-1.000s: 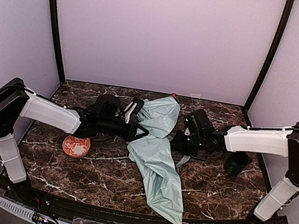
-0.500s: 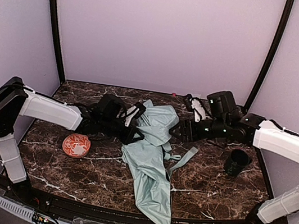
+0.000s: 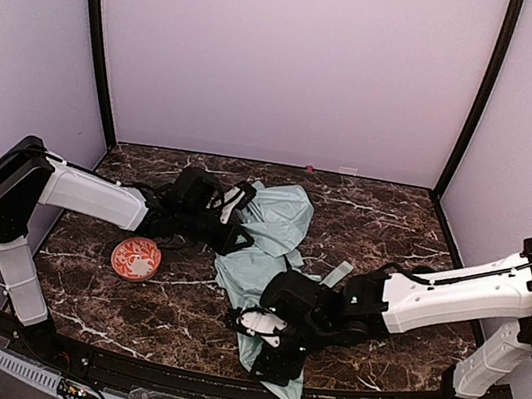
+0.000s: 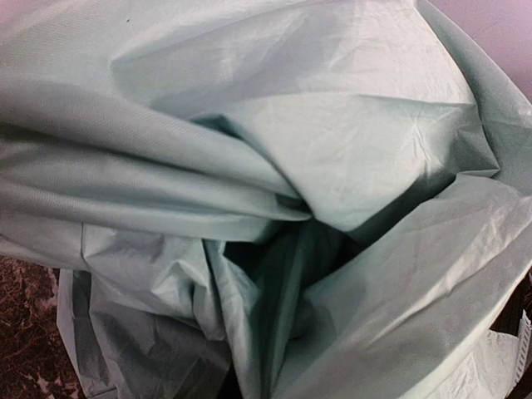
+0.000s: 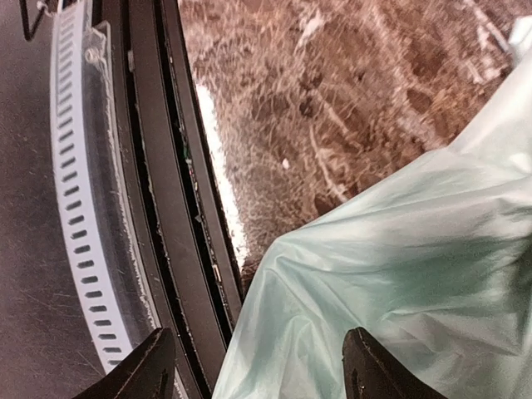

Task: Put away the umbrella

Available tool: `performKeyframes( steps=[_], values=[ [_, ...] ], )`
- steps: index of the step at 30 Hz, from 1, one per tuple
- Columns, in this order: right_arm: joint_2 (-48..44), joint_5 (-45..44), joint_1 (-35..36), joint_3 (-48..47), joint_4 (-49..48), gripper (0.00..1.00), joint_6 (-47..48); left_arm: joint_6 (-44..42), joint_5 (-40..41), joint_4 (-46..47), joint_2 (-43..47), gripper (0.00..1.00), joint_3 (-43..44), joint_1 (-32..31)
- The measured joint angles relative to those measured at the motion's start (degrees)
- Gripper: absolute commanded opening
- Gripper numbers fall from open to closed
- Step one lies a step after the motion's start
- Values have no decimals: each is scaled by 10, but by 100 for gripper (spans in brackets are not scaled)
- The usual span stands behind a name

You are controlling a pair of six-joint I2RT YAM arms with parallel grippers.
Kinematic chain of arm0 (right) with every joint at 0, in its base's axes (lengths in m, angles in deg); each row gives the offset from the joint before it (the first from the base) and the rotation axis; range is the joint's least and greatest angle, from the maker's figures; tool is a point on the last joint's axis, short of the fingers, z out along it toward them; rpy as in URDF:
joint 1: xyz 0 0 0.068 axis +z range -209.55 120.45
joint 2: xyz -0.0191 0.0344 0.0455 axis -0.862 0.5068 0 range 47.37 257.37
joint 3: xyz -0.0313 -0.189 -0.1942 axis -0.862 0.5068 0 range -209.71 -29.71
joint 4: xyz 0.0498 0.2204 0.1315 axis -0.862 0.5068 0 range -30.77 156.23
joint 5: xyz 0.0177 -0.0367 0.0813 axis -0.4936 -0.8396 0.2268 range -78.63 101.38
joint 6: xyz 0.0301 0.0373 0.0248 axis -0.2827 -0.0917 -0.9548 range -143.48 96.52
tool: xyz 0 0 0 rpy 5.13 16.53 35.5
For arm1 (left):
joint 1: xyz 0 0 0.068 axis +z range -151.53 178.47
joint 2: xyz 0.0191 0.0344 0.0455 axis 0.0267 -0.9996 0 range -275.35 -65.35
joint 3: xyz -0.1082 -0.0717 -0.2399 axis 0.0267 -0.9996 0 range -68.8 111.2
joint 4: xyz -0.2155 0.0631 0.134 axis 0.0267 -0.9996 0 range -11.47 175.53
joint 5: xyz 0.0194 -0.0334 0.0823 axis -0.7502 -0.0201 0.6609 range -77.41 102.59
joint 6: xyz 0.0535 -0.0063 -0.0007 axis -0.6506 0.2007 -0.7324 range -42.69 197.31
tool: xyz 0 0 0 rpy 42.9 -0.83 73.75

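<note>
**Umbrella with the left gripper against it mid-table, right jaws open at its near end**

- The umbrella (image 3: pixel 280 224) is lying unfolded and crumpled on the marble table (image 3: pixel 394 220). The mint fabric is running from a bunched mass at centre-far down to a narrow tail at the near edge, right of centre.
- A thin mint strip (image 3: pixel 336 273) is sticking out of the fabric toward the right, lying flat on the table.
- The left arm is reaching in from the left, low over the table. The left gripper (image 3: pixel 241 228) is sitting against the left side of the bunched far part.
- The left wrist view is showing mostly folded mint fabric (image 4: pixel 332 158) with a dark hollow in the middle. Its fingers are not showing, so I cannot tell whether those jaws are apart or closed.
- The right arm is stretching across from the right, wrist low at the near edge. The right gripper (image 3: pixel 273 358) is sitting over the umbrella's near tail.
- In the right wrist view the right gripper (image 5: pixel 259 370) is showing both fingertips (image 5: pixel 154 366) spread wide. The fabric edge (image 5: pixel 391 274) is lying between them and out to the right, nothing clamped.
- That view is also showing the black table rim and a white slotted strip (image 5: pixel 75 208) just beyond the tail.
- An orange dish (image 3: pixel 136 260) is sitting on the left, near the left forearm, well apart from the fabric.
</note>
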Motion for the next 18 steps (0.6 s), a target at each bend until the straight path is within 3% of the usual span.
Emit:
performKeyframes(
  steps=[7,9,14,18],
  values=[
    [55,-14,16,19,-2,68,11,-1,2,-1,0,0,0,0],
    [64,-25,21,22,-2,54,16,-1,2,-1,0,0,0,0],
    [101,-75,37,12,-15,1,26,-2,2,-1,-1,0,0,0],
    [101,-125,34,7,-6,0,28,-9,0,-4,-1,0,2,0]
  ],
)
